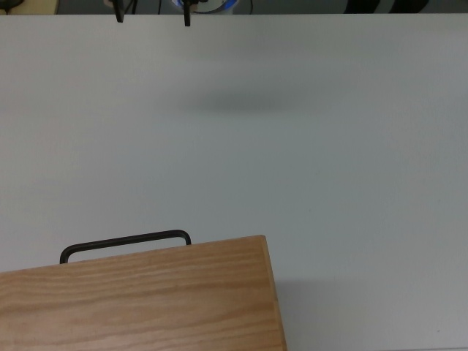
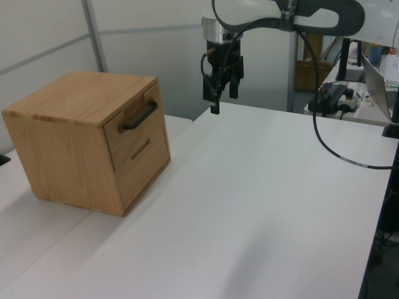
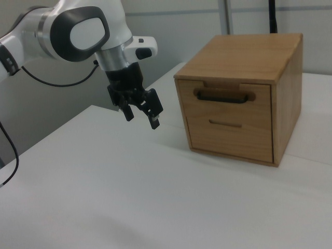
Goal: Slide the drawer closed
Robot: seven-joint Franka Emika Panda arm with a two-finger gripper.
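The drawer (image 3: 228,98) is the upper one in a light oak cabinet (image 2: 62,149), and its front looks about level with the cabinet face. Its thin black bar handle (image 3: 222,96) sticks out past the cabinet's top edge in the top view, handle (image 1: 124,241). My gripper (image 3: 141,118) hangs open above the white table, empty, well to the right view's left of the drawer and apart from it. In the left view the gripper (image 2: 222,99) is up and to the right of the handle (image 2: 140,116). Only the fingertips (image 1: 187,20) show at the upper edge of the top view.
A lower drawer with a slot grip (image 3: 225,123) sits under the handled one. The white table (image 2: 249,205) stretches in front of the cabinet. A black cable (image 2: 330,149) and a laptop (image 2: 383,93) are at the left view's right edge.
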